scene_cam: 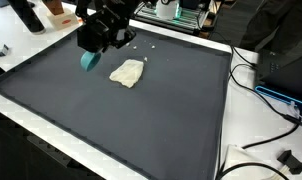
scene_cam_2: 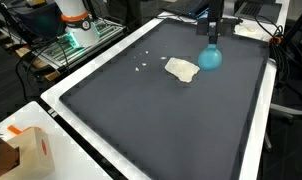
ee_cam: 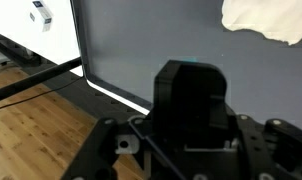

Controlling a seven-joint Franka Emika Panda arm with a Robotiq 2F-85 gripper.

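Note:
My gripper (scene_cam: pixel 92 51) is at the far left part of a dark mat (scene_cam: pixel 141 120), shut on a teal rounded object (scene_cam: pixel 88 62) that sits under its fingers. In an exterior view the same teal object (scene_cam_2: pixel 209 58) is right beside a crumpled cream cloth (scene_cam_2: pixel 181 69), with the gripper (scene_cam_2: pixel 210 44) holding it up above the mat. The cloth (scene_cam: pixel 128 72) lies flat on the mat, a little apart from the gripper. In the wrist view the gripper (ee_cam: pixel 192 72) body hides the lower middle; only a teal sliver (ee_cam: pixel 196 61) shows, and the cloth (ee_cam: pixel 267 20) is at top right.
A few small white bits (scene_cam_2: pixel 143 63) lie on the mat beyond the cloth. The mat has a dark grey rim (scene_cam_2: pixel 91 140). A cardboard box (scene_cam_2: pixel 26 152) stands off one corner. Cables (scene_cam: pixel 274 95) and equipment crowd one side. Wooden floor (ee_cam: pixel 31 130) lies past the table edge.

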